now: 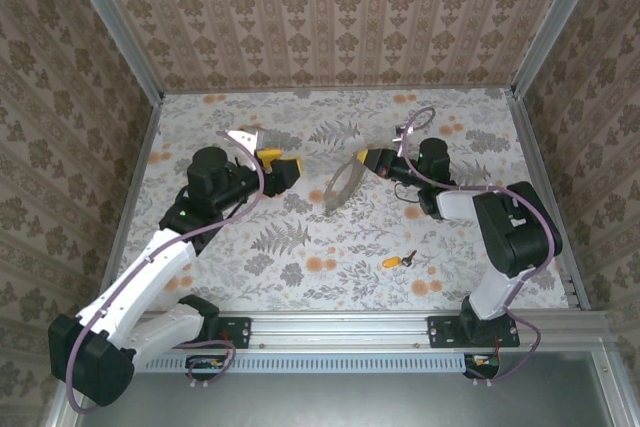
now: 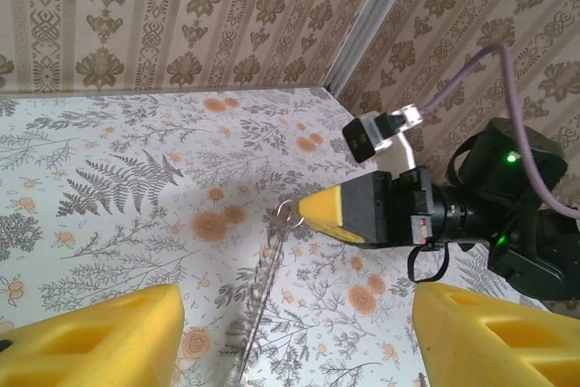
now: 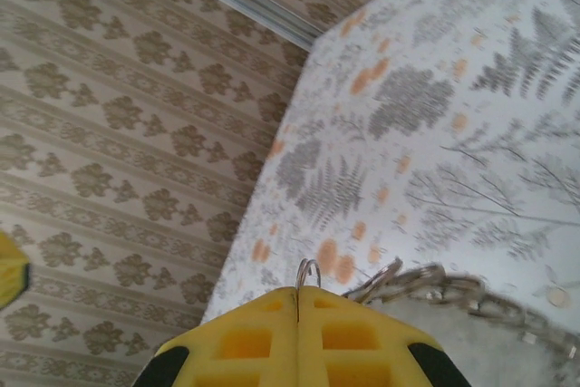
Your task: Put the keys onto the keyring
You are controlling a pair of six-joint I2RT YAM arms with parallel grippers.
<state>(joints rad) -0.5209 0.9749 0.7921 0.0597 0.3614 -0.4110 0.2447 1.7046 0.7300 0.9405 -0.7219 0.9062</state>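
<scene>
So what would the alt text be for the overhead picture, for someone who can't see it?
The right end effector pinches a chain keyring, its loop drooping toward a floral table. The left end effector faces it, open, and a small orange-headed key lies apart on the table.

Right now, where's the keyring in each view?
Top external: the keyring is an oval loop mid-frame, just left of the right end effector.
Left wrist: centre frame, its small ring sits at the right end effector's yellow tip, with the chain trailing down.
Right wrist: bottom centre, the chain runs right along the lower edge.
Shared landmark: the right end effector, shut on the keyring's end.
</scene>
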